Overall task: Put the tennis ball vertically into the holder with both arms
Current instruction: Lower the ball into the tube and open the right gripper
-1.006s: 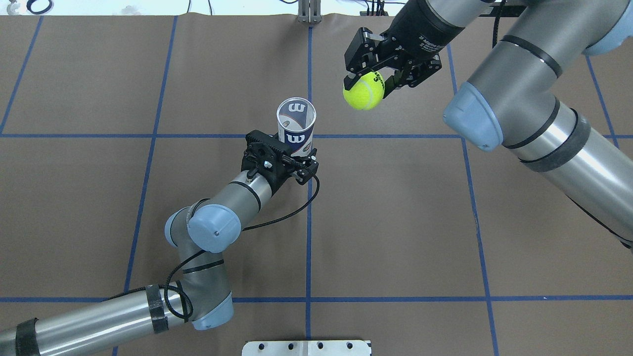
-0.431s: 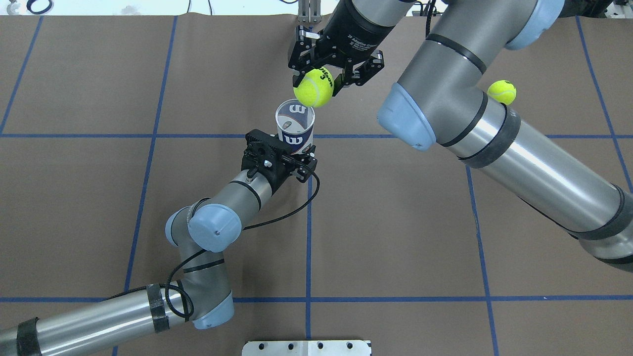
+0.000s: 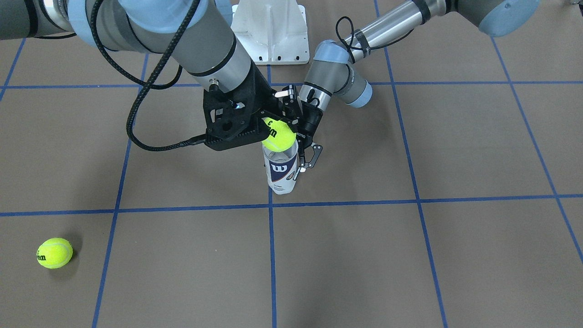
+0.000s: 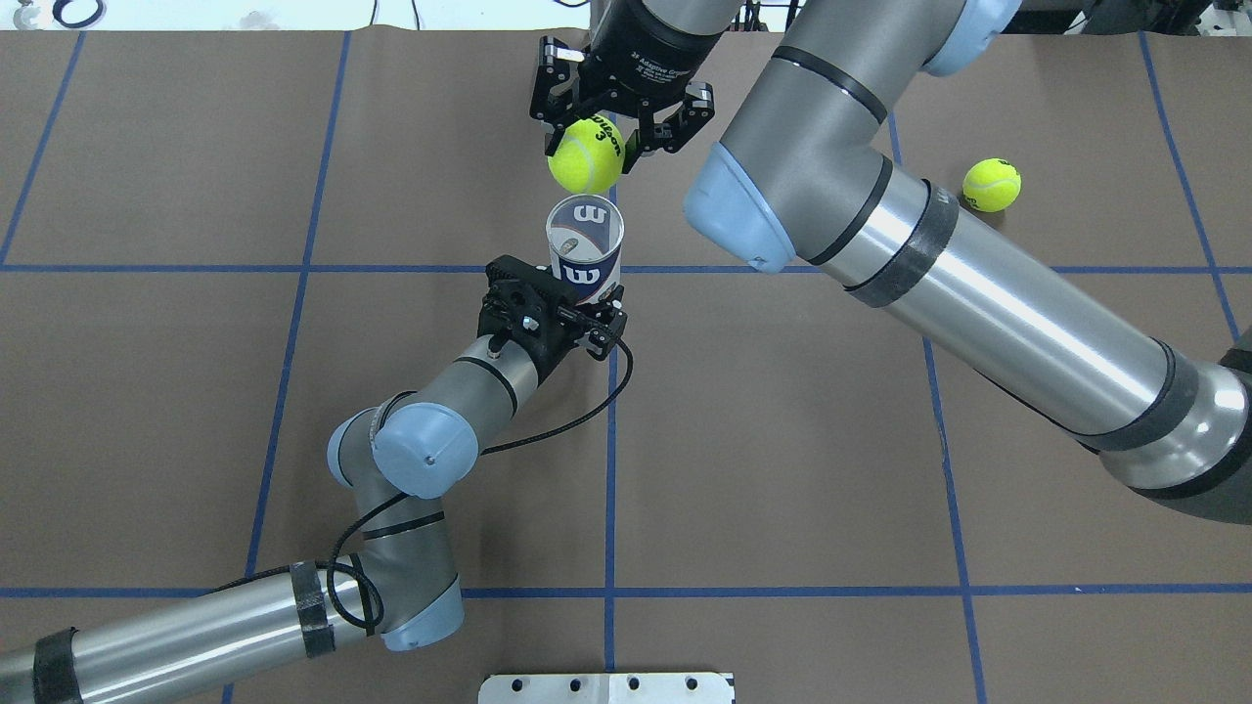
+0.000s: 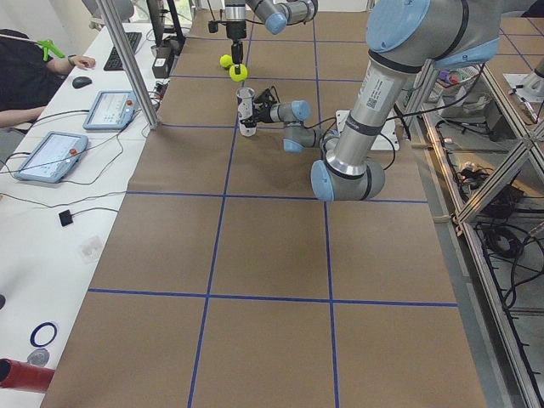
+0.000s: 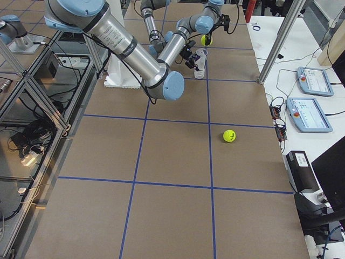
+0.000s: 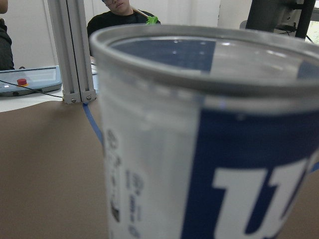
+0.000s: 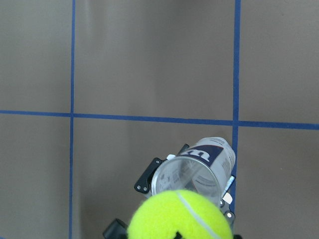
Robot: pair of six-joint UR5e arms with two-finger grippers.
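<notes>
The holder point(image 4: 585, 252), a clear can with a navy "W" label, stands upright with its mouth open. My left gripper point(image 4: 591, 305) is shut on its lower part; the holder fills the left wrist view point(image 7: 209, 139). My right gripper point(image 4: 590, 147) points down and is shut on a yellow tennis ball point(image 4: 585, 158). In the front view the ball point(image 3: 278, 135) hangs just above the holder's point(image 3: 281, 172) mouth. In the right wrist view the ball point(image 8: 179, 216) is at the bottom edge, with the open mouth point(image 8: 197, 172) just beyond it.
A second tennis ball point(image 4: 991, 185) lies loose on the brown mat at the far right, also seen in the front view point(image 3: 54, 253). The white robot base point(image 3: 273, 32) stands behind the arms. An operators' desk with tablets point(image 5: 51, 157) borders the far edge.
My right arm has swung the ball left, from well right of the holder to just over its mouth. The loose ball came into view behind the arm. The left gripper has closed on the holder.
</notes>
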